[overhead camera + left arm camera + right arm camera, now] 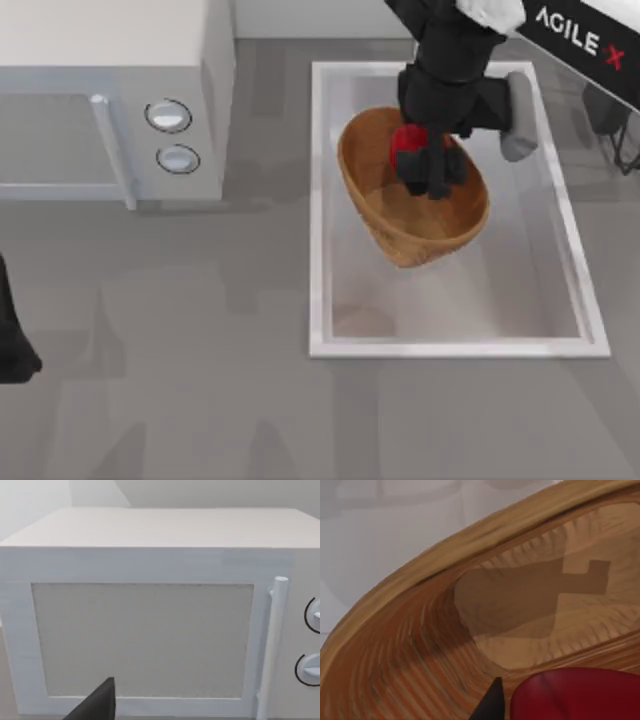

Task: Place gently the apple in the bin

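Observation:
The red apple (408, 140) is held in my right gripper (432, 178), which hangs over the inside of the bin (420, 250), an oval orange-brown wicker basket. The gripper is shut on the apple, and the arm covers most of it from above. In the right wrist view the apple (580, 692) sits close beside one dark fingertip (492, 705), above the bin's flat lighter bottom (530, 630) and ribbed wall (395, 670). The gripper's shadow falls on that bottom. My left arm (12, 345) is parked at the table's left edge.
The bin stands inside a white rectangular sink basin (450, 346) at the right. A white microwave (110, 90) with two dials and a bar handle occupies the back left; the left wrist view faces its door (142, 640). Grey tabletop (200, 380) lies in front.

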